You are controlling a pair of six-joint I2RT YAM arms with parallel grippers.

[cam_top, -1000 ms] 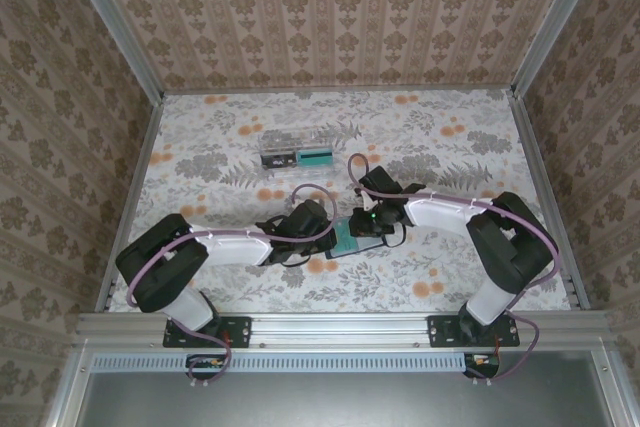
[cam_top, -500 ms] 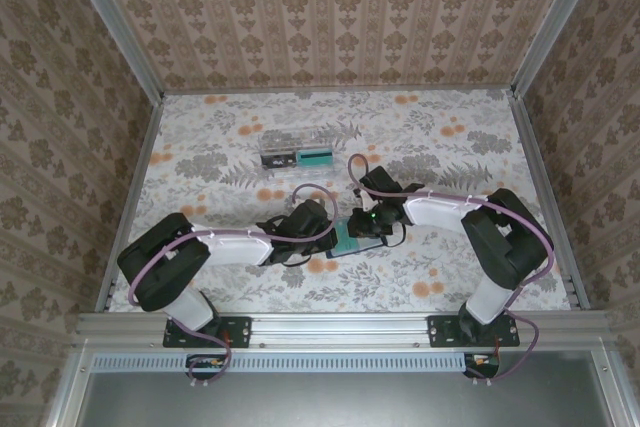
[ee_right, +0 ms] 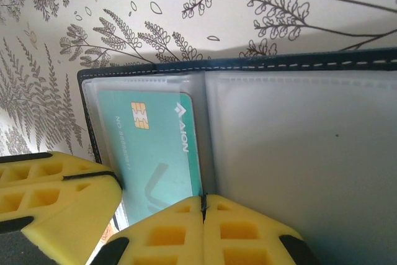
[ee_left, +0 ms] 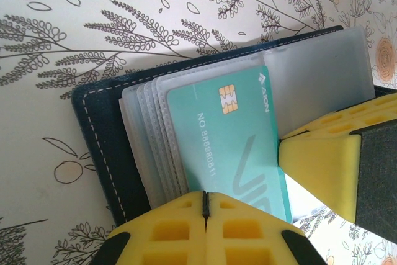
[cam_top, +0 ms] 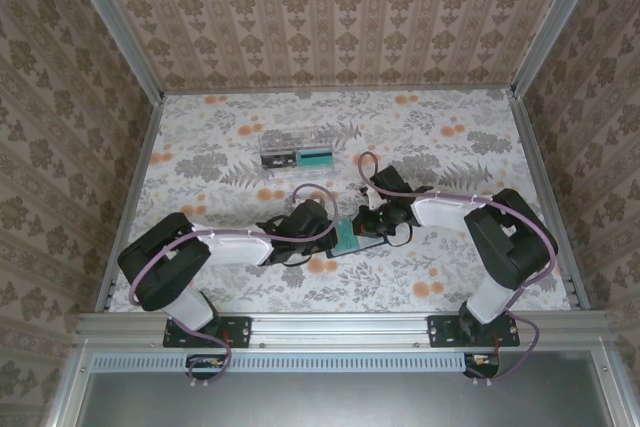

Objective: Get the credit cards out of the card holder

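Observation:
The black card holder (ee_left: 99,141) lies open on the flowered table between both grippers, its clear sleeves fanned out. A teal credit card (ee_left: 229,141) with a gold chip sits in the top sleeve, and also shows in the right wrist view (ee_right: 155,147). My left gripper (ee_left: 205,204) is shut, its yellow tips resting on the card's near end. My right gripper (ee_right: 203,206) is shut at the holder's (ee_right: 248,66) centre fold, right at the card's edge. I cannot tell whether either pinches the card. From above, the grippers (cam_top: 335,230) (cam_top: 368,227) meet over the holder (cam_top: 350,238).
A clear plastic box (cam_top: 296,150) holding a teal card stands further back on the table. Aluminium rails and patterned walls enclose the table (cam_top: 450,147) on three sides. Each wrist view also catches the other gripper's yellow finger (ee_left: 322,166) (ee_right: 56,184) close by.
The right gripper's jaws have closed fully and its wrist has turned slightly. The left arm and the card holder have stayed put.

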